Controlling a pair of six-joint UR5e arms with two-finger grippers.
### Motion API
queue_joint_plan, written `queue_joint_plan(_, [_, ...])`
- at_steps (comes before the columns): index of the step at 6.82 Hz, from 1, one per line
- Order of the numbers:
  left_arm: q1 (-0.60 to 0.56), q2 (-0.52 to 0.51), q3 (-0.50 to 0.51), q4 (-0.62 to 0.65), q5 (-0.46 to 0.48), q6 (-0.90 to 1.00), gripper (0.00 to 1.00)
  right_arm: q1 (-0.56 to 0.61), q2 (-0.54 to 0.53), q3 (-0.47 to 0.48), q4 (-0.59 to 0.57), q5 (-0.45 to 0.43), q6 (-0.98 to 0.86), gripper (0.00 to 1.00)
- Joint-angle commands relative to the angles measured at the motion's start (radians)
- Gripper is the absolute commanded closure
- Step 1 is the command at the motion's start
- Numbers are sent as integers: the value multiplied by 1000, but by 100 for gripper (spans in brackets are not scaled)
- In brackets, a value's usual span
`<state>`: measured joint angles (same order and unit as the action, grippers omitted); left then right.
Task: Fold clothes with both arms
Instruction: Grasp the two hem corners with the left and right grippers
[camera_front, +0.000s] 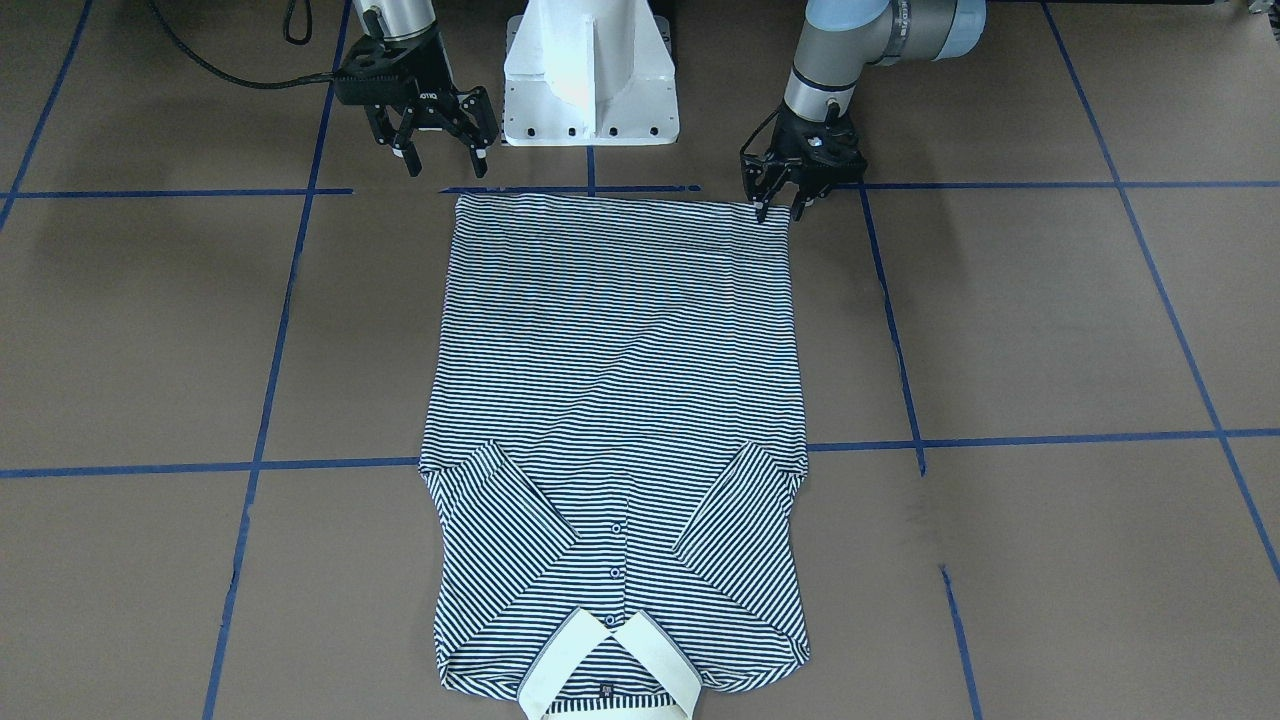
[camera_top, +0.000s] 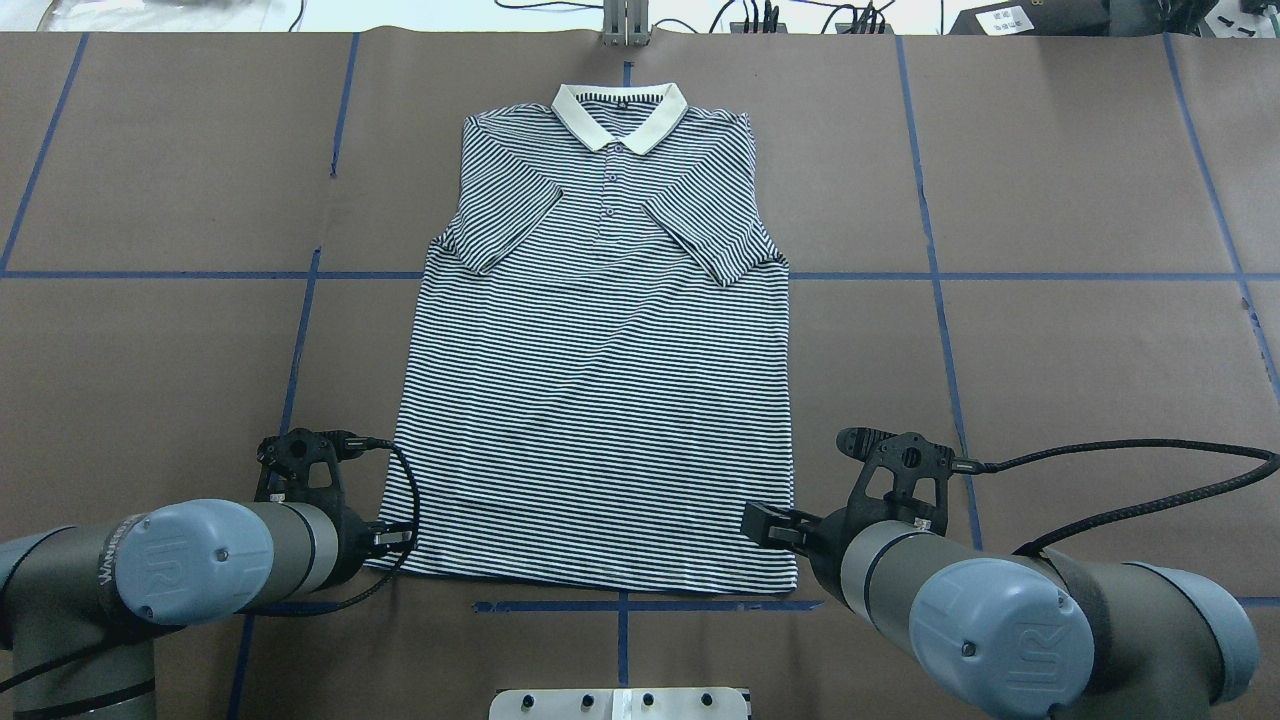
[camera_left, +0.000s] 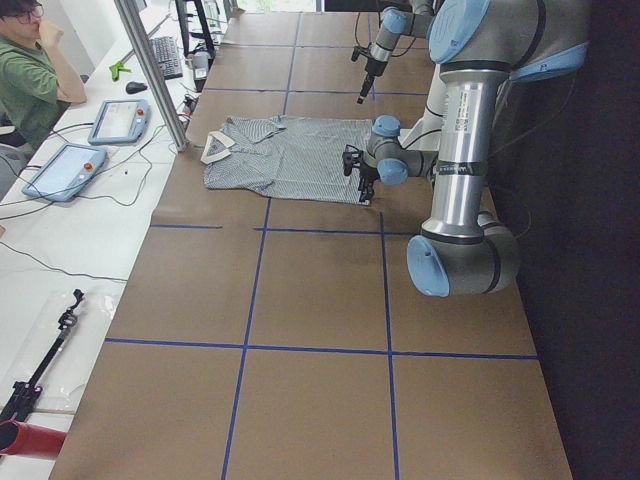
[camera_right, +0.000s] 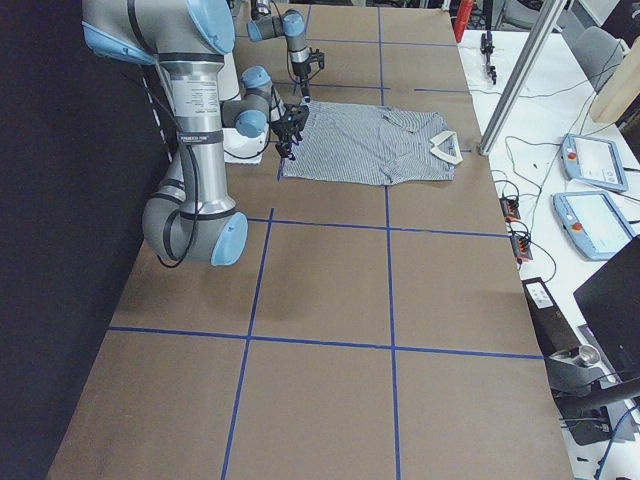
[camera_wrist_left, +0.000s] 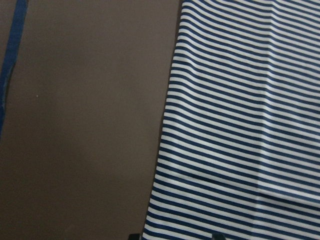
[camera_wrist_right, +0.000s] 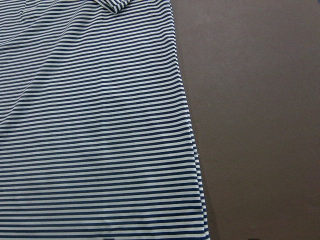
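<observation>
The clothes are one navy-and-white striped polo shirt (camera_front: 615, 380) (camera_top: 600, 400), lying flat and face up on the brown table. Its cream collar (camera_top: 620, 115) points away from the robot, and both short sleeves are folded in over the chest. My left gripper (camera_front: 780, 210) is open and low at the hem corner on its side. In the left wrist view, the striped edge (camera_wrist_left: 240, 125) runs between the two fingertips. My right gripper (camera_front: 445, 165) is open wide and hangs above the table just behind the other hem corner. The right wrist view shows the shirt's side edge (camera_wrist_right: 90, 125).
The white pedestal base (camera_front: 590, 80) stands just behind the hem. Blue tape lines (camera_front: 260, 465) grid the brown table. Beyond the collar end is a white bench with tablets (camera_left: 115, 120), a metal post (camera_left: 150, 70) and a seated person (camera_left: 30, 80).
</observation>
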<state>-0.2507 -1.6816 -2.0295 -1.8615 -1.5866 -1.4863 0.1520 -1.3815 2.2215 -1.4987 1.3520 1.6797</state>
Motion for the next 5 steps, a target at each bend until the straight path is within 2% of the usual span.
queue_joint_plan(1, [7,6,5,1,0,0,47,0,-2,-2,0,-2,0,8])
queue_joint_plan(5, [10,6,20,1,-1,3,49,0,-8,-3,0,-4,0,7])
